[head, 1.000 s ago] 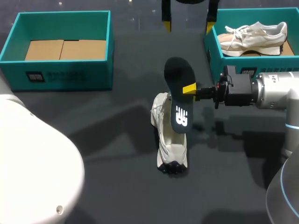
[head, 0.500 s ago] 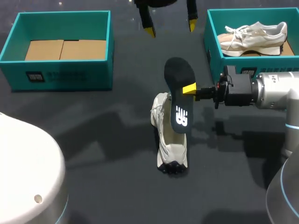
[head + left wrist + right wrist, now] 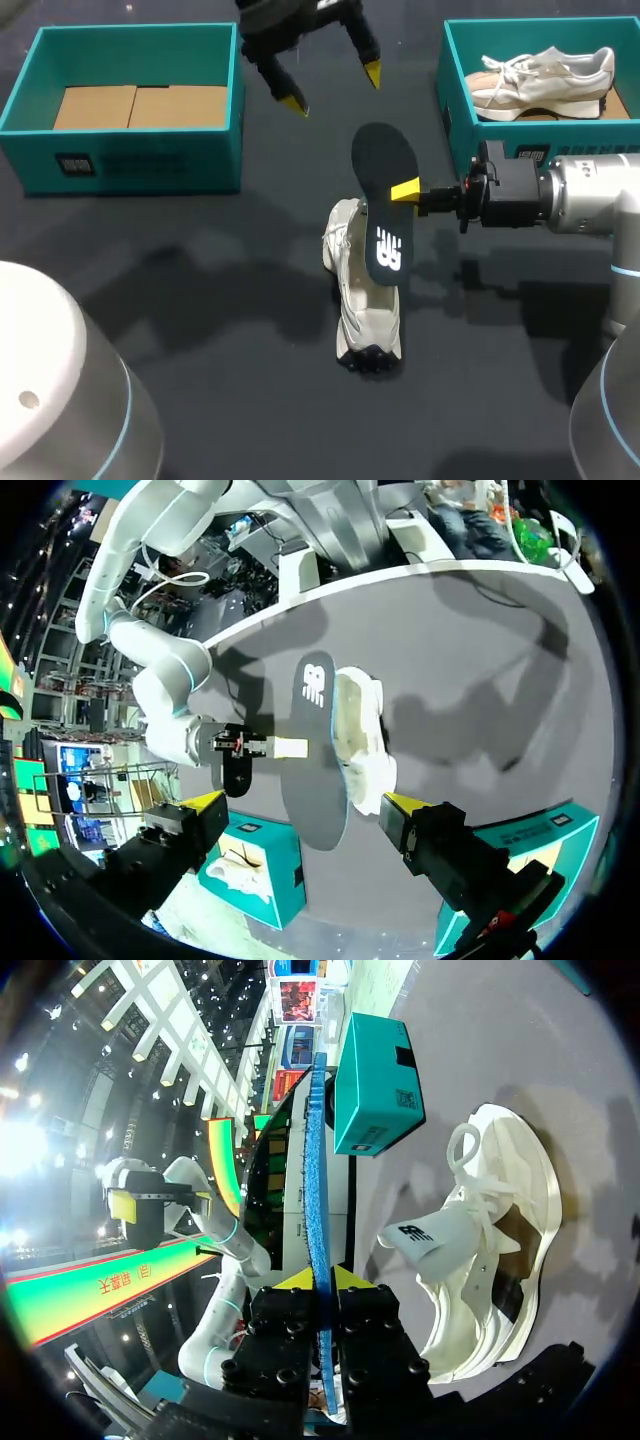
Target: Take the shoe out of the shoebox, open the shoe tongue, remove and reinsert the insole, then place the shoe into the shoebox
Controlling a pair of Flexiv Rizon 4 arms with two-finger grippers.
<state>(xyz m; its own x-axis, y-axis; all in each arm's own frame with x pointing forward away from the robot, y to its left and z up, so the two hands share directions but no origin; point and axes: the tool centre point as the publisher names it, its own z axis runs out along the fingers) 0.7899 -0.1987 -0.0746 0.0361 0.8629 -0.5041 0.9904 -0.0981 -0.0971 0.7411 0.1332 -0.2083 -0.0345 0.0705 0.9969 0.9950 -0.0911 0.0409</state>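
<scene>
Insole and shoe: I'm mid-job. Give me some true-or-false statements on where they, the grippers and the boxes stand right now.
1. The right gripper is shut on the insole. True.
2. The insole is seated inside the shoe on the table. False: the right gripper holds it roughly flat over the shoe.
3. The left gripper grips the shoe. False: it is open and empty, beside the left shoebox.
4. The right shoebox holds a second shoe. True.
5. The left shoebox holds a shoe. False: only cardboard shows in it.
</scene>
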